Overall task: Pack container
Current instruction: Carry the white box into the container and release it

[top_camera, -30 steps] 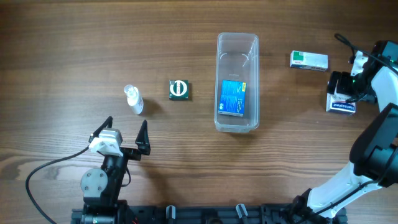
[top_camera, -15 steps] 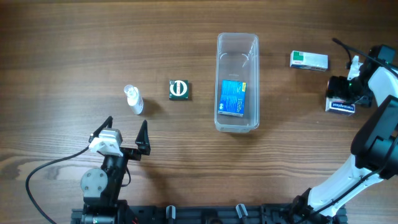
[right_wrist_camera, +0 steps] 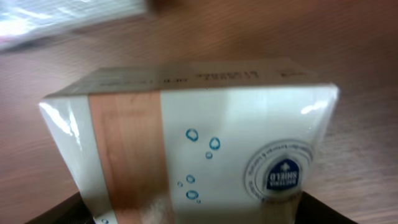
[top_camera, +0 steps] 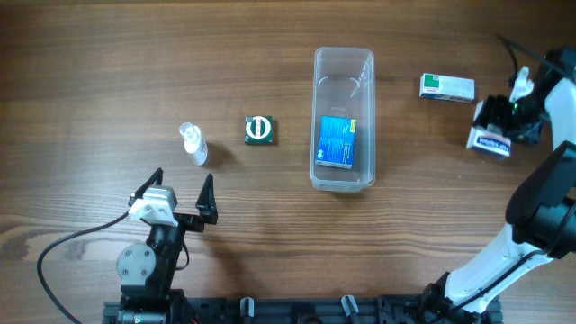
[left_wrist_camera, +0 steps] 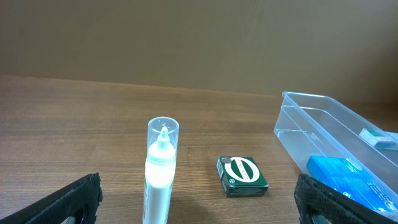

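Note:
The container (top_camera: 343, 56) is a clear, long tub in the middle of the table, also at the right of the left wrist view (left_wrist_camera: 311, 118). A blue box (top_camera: 337, 141) lies flat inside it. At the far right my right gripper (top_camera: 500, 126) is shut on a white box with a blue label (top_camera: 490, 141), which hangs tilted. That white box (right_wrist_camera: 199, 130) fills the right wrist view between the dark fingers (right_wrist_camera: 323, 211) of my right gripper (right_wrist_camera: 199, 214). My left gripper (top_camera: 180, 193) stands open near the front left, holding nothing (left_wrist_camera: 199, 208).
A small white bottle with a clear cap (top_camera: 193, 144) stands upright left of a dark green box (top_camera: 260, 130); both show ahead of the left gripper, the bottle (left_wrist_camera: 160, 168) nearest and the green box (left_wrist_camera: 242, 175) beyond. A white-and-green box (top_camera: 447, 87) lies right of the container.
The right gripper closed on the white box and moved it a little toward the far side, tilting it. The left arm has stayed still.

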`<state>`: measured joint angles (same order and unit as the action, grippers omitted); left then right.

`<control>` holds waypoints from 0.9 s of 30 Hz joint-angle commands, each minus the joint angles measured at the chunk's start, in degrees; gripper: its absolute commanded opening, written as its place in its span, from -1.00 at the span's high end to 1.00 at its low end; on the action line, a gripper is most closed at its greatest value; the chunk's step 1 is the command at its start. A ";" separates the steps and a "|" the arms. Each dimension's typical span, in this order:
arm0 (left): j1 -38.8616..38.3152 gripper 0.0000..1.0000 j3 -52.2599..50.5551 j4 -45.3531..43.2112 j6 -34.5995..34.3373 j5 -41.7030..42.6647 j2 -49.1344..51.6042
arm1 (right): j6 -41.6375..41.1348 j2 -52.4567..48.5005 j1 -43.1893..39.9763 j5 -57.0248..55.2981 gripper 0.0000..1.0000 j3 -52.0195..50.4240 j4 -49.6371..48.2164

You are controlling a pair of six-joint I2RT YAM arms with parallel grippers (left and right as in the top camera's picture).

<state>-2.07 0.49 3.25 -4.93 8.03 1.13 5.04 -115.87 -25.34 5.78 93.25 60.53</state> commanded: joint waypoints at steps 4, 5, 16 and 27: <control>0.59 -0.99 -0.15 0.31 1.09 0.48 -0.20 | -1.18 8.07 10.14 14.08 -0.55 10.40 9.09; 0.59 -1.00 -0.15 0.31 1.11 0.48 -0.20 | -1.66 9.20 12.15 14.05 -0.55 10.62 9.20; 0.59 -1.00 -0.15 0.31 1.09 0.48 -0.20 | -12.92 12.94 40.30 -0.20 -0.52 8.66 8.31; 0.59 -1.00 -0.15 0.31 1.11 0.48 -0.20 | -25.16 10.01 49.35 -10.84 -0.55 4.42 4.04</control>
<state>-2.07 0.49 3.25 -4.93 8.03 1.13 -13.98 -104.07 23.38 0.84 100.57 66.02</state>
